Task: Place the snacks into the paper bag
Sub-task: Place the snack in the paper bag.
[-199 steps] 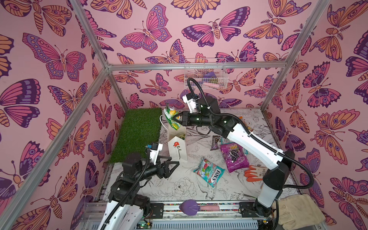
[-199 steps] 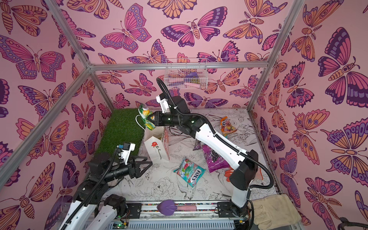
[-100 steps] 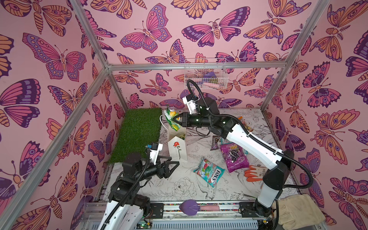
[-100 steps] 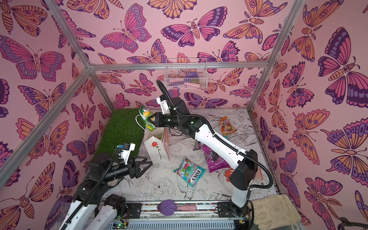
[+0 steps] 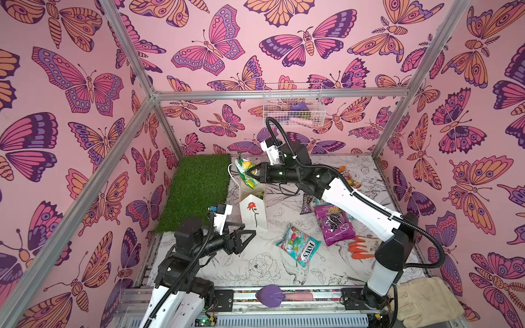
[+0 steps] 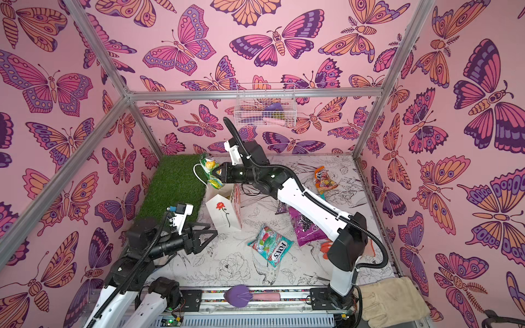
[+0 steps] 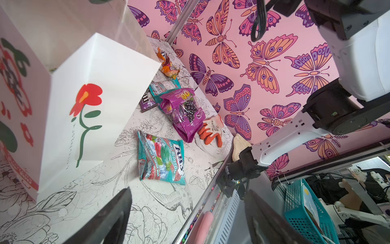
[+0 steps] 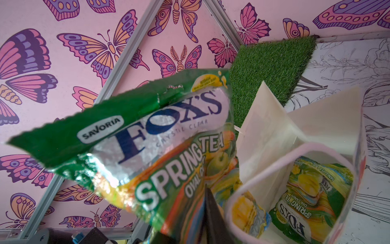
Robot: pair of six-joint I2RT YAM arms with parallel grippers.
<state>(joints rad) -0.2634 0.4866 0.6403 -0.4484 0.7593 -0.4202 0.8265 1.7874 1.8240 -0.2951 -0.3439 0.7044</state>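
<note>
Holding the green-yellow FOX'S Spring Tea packet clamped in our right pincer, we are hanging it just above the open mouth of the paper bag, seemingly so it can fall straight in beside the matching packet lying inside. Our left pincer is hovering empty, jaws apart, near the bag's front, perhaps to steady it. The held packet is looking glossy, crinkled and limp.

White links, black joints, ribbed black cables, apparently triangular black claw fingers.
</note>
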